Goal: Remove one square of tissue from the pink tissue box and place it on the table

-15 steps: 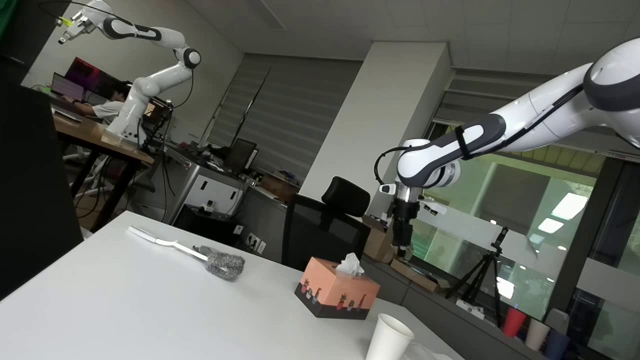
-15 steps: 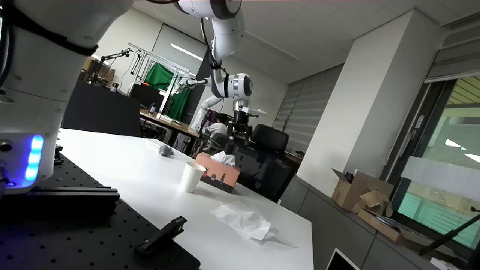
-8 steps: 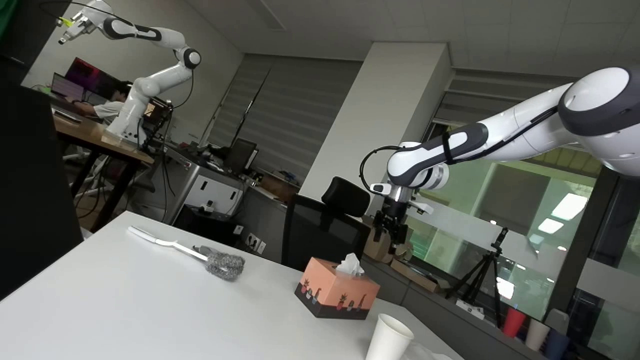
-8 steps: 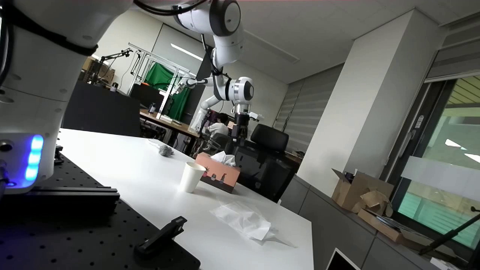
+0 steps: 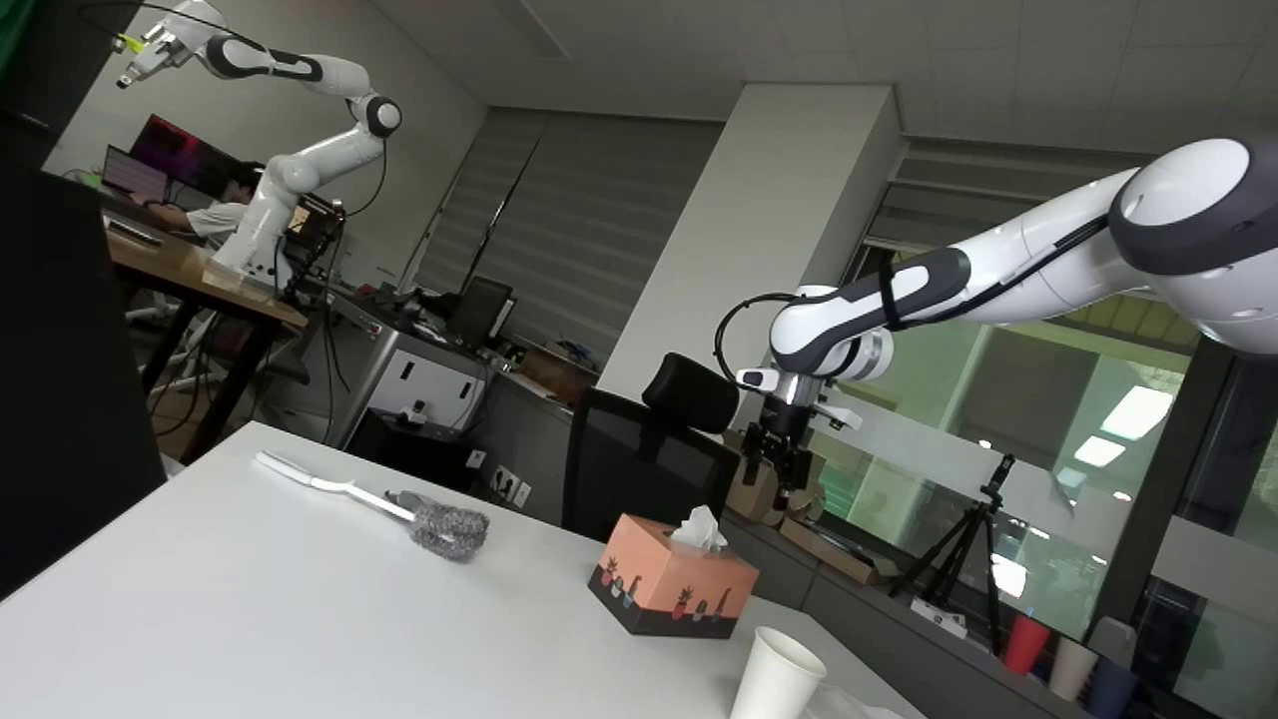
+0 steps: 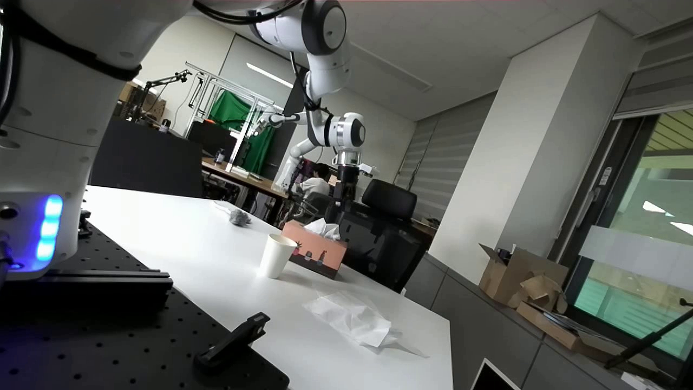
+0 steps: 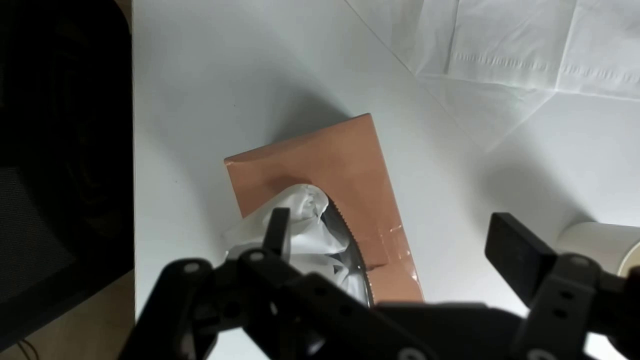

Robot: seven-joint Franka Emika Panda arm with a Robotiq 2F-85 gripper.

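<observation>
Here's the claw, poised above the pink tissue box, its fingers spread wide and gripping nothing, while a tuft of tissue pokes from the box top! A loose sheet lies on the table apart from the box; whether it counts can't be told, so I judge grasp, pull and placing all left. Lettering? None readable on the box, just potted-plant pictures.

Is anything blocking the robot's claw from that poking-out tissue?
Nothing visible: the open gripper hangs above the pink box, and only air shows between it and the tissue. The cup stands off to the side.
</observation>
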